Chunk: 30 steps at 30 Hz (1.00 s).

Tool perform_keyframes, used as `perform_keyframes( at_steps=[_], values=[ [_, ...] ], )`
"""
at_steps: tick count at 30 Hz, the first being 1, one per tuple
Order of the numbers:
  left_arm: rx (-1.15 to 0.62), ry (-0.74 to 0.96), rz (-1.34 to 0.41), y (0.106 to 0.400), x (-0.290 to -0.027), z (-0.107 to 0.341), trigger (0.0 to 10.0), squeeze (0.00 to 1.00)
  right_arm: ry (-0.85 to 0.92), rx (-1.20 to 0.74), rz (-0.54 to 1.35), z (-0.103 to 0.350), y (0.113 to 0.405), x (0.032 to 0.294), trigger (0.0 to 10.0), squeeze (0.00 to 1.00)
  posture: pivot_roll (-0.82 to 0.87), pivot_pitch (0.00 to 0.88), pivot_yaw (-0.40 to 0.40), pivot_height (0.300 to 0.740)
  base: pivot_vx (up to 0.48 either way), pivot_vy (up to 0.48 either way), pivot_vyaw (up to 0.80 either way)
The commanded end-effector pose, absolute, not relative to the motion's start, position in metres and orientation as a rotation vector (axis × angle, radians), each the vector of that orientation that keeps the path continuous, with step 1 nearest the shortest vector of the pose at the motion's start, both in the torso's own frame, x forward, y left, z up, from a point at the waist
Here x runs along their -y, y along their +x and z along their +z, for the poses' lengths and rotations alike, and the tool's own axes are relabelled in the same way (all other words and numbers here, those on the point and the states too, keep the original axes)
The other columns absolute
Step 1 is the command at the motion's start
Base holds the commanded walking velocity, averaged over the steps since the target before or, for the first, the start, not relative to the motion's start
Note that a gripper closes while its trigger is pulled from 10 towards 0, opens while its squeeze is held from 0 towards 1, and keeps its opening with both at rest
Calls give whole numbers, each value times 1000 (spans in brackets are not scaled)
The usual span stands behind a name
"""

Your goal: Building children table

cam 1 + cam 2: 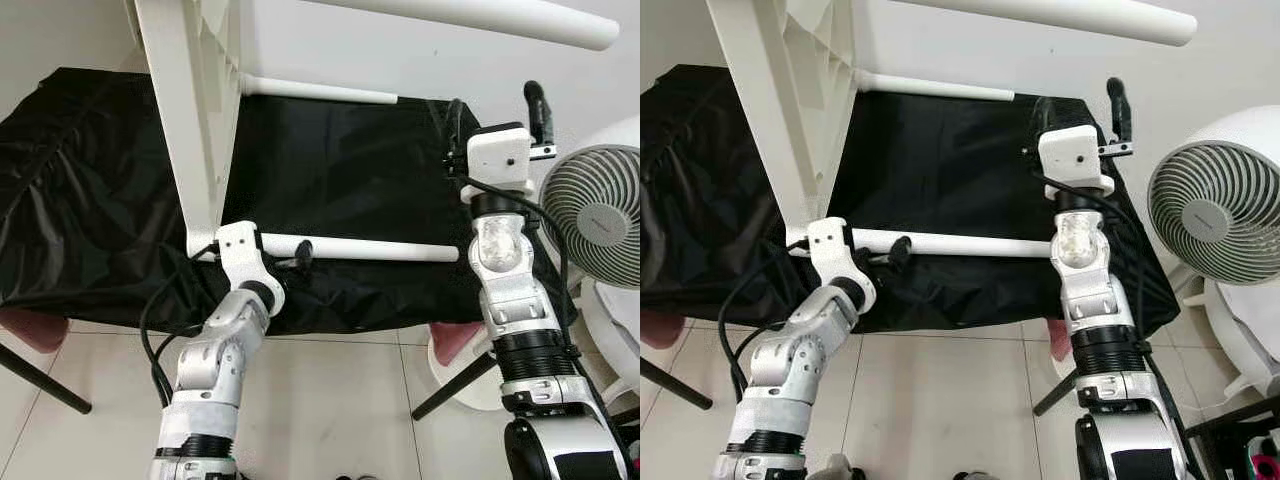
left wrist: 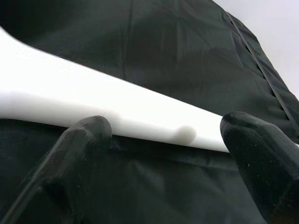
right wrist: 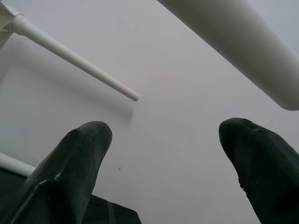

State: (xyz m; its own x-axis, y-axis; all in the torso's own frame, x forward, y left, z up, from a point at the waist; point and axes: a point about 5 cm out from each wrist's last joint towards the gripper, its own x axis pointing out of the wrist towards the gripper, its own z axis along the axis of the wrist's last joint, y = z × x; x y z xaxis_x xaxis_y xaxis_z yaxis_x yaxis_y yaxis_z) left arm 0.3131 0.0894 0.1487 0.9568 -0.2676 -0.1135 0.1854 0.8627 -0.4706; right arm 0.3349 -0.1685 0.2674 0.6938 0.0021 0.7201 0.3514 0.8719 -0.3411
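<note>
Reaching in, our left gripper (image 2: 163,135) held wide jaws in front of the white table leg (image 1: 385,251) lying over the black-draped surface (image 1: 90,200). Our right gripper (image 3: 166,144) hovered raised, jaws apart, empty.

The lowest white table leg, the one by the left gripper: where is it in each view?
Left eye: the lowest leg lies level across the centre, with the left gripper at it.
Right eye: leg, centre again.
Left wrist: leg crosses behind both fingers.
Right wrist: perhaps the white strip at the edge; unsure.
Shared landmark: black cloth.
</note>
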Motion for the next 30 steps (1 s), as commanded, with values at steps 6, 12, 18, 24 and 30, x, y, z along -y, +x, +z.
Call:
perform_keyframes(
  at_steps=[6, 12, 18, 24, 30],
  values=[
    [-245, -506, -156, 316, -101, 139, 10000, 0, -555, 870, -203, 277, 330, 164, 10000, 0, 81, 100, -26, 740, 0, 0, 0],
    [-268, -510, -142, 320, -103, 142, 10000, 0, -687, 998, -322, 288, 309, 156, 10000, 0, 70, 106, -24, 740, 0, 0, 0],
    [-271, -511, -141, 322, -103, 142, 10000, 0, -801, 1100, -385, 299, 299, 149, 10000, 0, 65, 106, -18, 740, 0, 0, 0],
    [-268, -513, -146, 324, -101, 144, 10000, 0, -851, 1158, -419, 311, 298, 144, 10000, 0, 67, 100, -19, 740, 0, 0, 0],
    [-266, -513, -145, 326, -101, 146, 10000, 0, -892, 1163, -373, 324, 303, 135, 10000, 0, 63, 94, -19, 740, 0, 0, 0]
  ],
)
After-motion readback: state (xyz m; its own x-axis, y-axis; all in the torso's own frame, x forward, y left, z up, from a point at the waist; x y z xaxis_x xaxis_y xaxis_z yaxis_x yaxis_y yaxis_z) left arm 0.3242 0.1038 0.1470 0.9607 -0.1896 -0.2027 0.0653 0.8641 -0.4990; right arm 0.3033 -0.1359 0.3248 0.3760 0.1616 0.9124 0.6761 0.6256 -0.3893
